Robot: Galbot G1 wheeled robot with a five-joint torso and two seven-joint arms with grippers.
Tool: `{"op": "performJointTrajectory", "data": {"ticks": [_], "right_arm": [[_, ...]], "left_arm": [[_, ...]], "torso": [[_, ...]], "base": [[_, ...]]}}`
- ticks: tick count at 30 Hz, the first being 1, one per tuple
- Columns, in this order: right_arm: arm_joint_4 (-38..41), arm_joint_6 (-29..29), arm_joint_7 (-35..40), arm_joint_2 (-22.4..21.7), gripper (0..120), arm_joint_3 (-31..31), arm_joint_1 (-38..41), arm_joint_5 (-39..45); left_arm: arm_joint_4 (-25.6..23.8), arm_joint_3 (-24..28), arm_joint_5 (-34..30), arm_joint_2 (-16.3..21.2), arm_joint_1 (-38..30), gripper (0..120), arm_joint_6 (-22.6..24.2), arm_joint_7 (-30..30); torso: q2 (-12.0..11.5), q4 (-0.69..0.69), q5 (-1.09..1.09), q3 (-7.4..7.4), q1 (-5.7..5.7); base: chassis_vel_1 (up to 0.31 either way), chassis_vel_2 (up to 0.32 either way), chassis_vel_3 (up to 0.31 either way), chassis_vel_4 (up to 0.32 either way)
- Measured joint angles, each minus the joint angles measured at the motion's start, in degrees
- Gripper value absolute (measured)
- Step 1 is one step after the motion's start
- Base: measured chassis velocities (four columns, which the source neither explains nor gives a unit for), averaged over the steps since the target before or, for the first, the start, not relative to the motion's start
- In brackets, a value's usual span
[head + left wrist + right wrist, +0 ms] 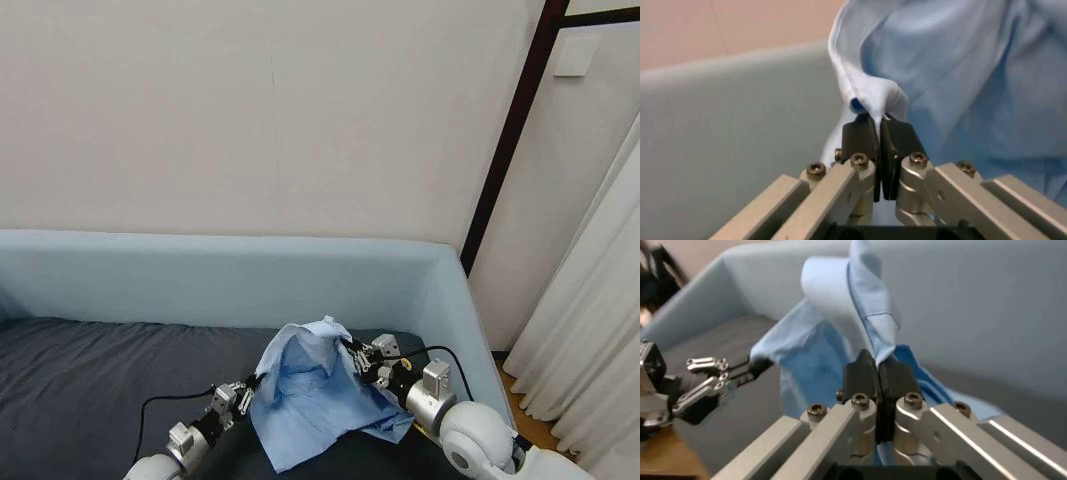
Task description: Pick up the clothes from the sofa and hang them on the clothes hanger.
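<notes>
A light blue shirt (pixel 315 395) is lifted off the dark grey sofa seat (pixel 80 380), held between both grippers. My left gripper (pixel 252 384) is shut on the shirt's left edge; its black pads (pixel 870 135) pinch a fold of the blue cloth (pixel 960 75). My right gripper (pixel 350 350) is shut on the shirt's upper right part, pads (pixel 877 375) clamped on a fold of the shirt (pixel 840 305). In the right wrist view the left gripper (pixel 757 364) shows farther off, on the cloth's other side.
The sofa has a pale blue backrest (pixel 200 275) and right armrest (pixel 465 320). A beige wall (pixel 250 110) rises behind it. A dark door frame (pixel 510 130) and white curtains (pixel 600 330) stand to the right.
</notes>
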Motion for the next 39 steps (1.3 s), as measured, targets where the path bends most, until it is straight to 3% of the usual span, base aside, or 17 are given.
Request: {"op": "performJointTrajectory", "data": {"ticks": [1, 3, 6, 13, 19, 22, 25, 28, 33, 35, 39], "right_arm": [[0.0, 0.0, 0.0, 0.0, 0, 0.0, 0.0, 0.0], [1.12, -3.81, 2.24, 2.04, 0, 1.14, -0.8, 9.12], [2.58, -7.57, 4.3, 4.29, 0, 2.03, -2.59, 17.38], [5.41, -11.32, 5.54, 6.06, 0, 4.46, -5.98, 23.63], [-5.7, -13.01, 3.89, 9.01, 0, 4.56, -6.54, 16.19], [-14.16, -12.63, 2.68, 10.58, 0, 4.02, -5.12, 10.72], [-17.98, -12.41, 2.62, 10.93, 5, 3.5, -4.13, 8.16], [-22.27, -13.08, 2.35, 10.32, 20, 3.33, -3.27, 4.83], [-21.71, -14.75, 3.26, 9.07, 32, 3.85, -3.68, -0.04], [-19.75, -14.4, 4.58, 7.47, 45, 4.45, -4.32, -6.61], [-13.95, -12.48, 4.74, 3.54, 59, 5.03, -6.81, -14.68]], "left_arm": [[0.0, 0.0, 0.0, 0.0, 0.0, 0, 0.0, 0.0], [-4.23, -3.23, -0.35, 2.11, 2.64, 0, -0.01, -0.44], [-10.5, -6.93, -2.72, 5.62, 5.0, 0, -0.13, -1.15], [-16.34, -10.67, -5.51, 10.21, 5.3, 0, -0.58, -1.27], [-14.1, -7.81, -3.89, 8.76, 5.4, 0, -0.21, -1.1], [-11.68, -4.81, -1.83, 5.67, 5.45, 0, 0.49, -1.09], [-10.18, -2.39, -1.07, 3.99, 4.63, 0, 1.03, -1.19], [-7.95, 0.54, -0.78, 2.05, 2.68, 0, 1.87, -1.6], [-6.66, 0.93, -0.84, 0.97, 2.36, 0, 2.14, -1.91], [-5.85, 0.92, -0.97, 0.2, 2.27, 0, 2.31, -2.07], [-4.95, 1.13, -1.12, -1.05, 2.02, 0, 2.42, -2.23]], "torso": [[0.0, 0.0, 0.0, 0.0, 0.0], [0.0, 0.07, 0.03, 0.0, 0.0], [0.0, 0.04, 0.02, 0.0, 0.0], [0.0, 0.01, 0.05, -0.01, 0.0], [0.0, 0.02, 0.02, 0.0, 0.0], [0.0, 0.03, 0.03, 0.0, 0.0], [0.0, 0.04, 0.01, 0.01, 0.0], [0.0, 0.01, 0.03, 0.01, 0.0], [0.0, 0.0, 0.02, 0.0, 0.0], [0.0, 0.05, 0.04, 0.0, 0.0], [0.0, 0.01, 0.02, 0.0, 0.0]], "base": [[0.0, 0.0, 0.0, 0.0], [0.0, 0.0, 0.0, 0.0], [0.0, 0.0, 0.0, 0.0], [0.0, 0.0, 0.0, 0.0], [0.0, 0.0, 0.0, 0.0], [0.0, 0.0, 0.0, 0.0], [0.0, 0.0, 0.0, 0.0], [0.0, 0.0, 0.0, 0.0], [0.0, 0.0, 0.0, 0.0], [0.0, 0.0, 0.0, 0.0], [0.0, 0.0, 0.0, 0.0]]}}
